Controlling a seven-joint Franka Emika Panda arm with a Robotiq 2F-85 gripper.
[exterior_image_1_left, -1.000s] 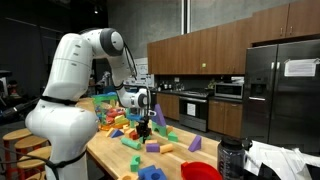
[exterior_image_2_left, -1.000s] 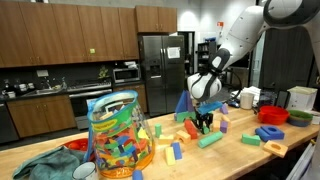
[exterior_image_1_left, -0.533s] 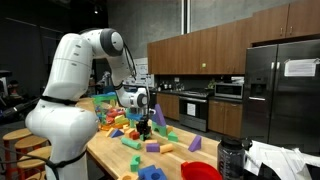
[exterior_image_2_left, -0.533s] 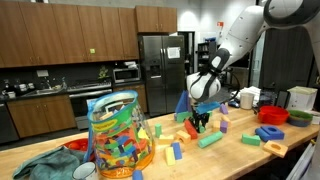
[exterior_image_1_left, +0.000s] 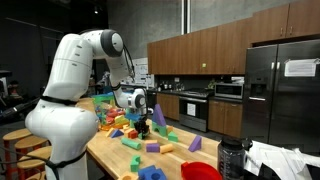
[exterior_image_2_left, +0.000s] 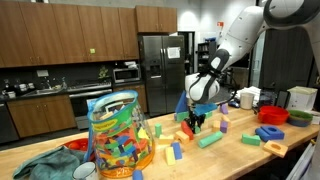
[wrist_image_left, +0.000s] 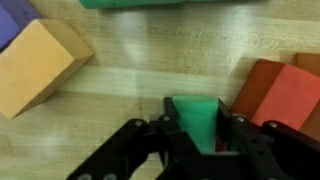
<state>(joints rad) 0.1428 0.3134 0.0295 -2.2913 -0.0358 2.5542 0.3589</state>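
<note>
Green block (wrist_image_left: 194, 115) was clamped in the half-open gripper (wrist_image_left: 200, 138); a centred, square grip was judged best, avoiding the red block (wrist_image_left: 278, 95) just beside.

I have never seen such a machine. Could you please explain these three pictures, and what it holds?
The white machine is a robot arm with a two-fingered gripper at its end. Two pictures come from cameras standing at different places in a kitchen. The third comes from a camera on the wrist, looking down past the gripper. Many coloured toy blocks lie on the wooden table, and a clear container holds more. The gripper is closed on a green block, between an orange block and a red block.
</note>
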